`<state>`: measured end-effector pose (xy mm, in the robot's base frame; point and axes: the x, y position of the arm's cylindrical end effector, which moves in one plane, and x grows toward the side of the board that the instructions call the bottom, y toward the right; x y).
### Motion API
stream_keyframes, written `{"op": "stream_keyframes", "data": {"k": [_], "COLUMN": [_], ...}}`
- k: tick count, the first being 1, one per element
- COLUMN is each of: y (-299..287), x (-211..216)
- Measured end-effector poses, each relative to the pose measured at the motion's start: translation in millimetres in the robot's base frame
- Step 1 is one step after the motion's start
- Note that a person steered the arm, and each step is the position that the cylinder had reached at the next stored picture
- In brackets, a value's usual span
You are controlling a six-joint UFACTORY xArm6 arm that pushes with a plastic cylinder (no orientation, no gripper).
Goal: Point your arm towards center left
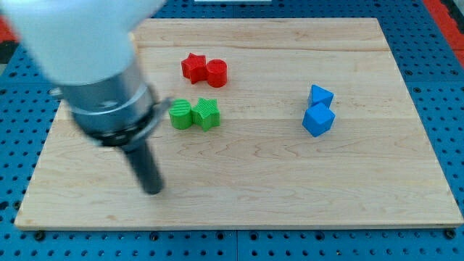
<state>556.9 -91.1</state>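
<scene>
Our tip [154,190] is a plain rod end that grips nothing, and it rests on the wooden surface [290,196], on the view's left, a bit below the middle. Up and just right of it sit the green cylinder [180,114] and green block [206,114], touching.

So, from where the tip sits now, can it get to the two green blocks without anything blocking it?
Probably yes. My tip rests on bare board to the lower left of the green blocks, with nothing between; the red blocks lie beyond them, toward the view's top.
</scene>
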Motion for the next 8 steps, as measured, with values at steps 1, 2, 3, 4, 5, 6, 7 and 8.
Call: {"op": "stream_keyframes", "data": {"k": [1, 2, 3, 4, 5, 6, 7, 8], "y": [57.4, 125.9, 102.6, 47.0, -49.2, -161.4, -193.3, -191.2], "x": [-31.1, -63.3, -62.3, -27.0, -13.7, -70.0, -155.9, -173.6]}}
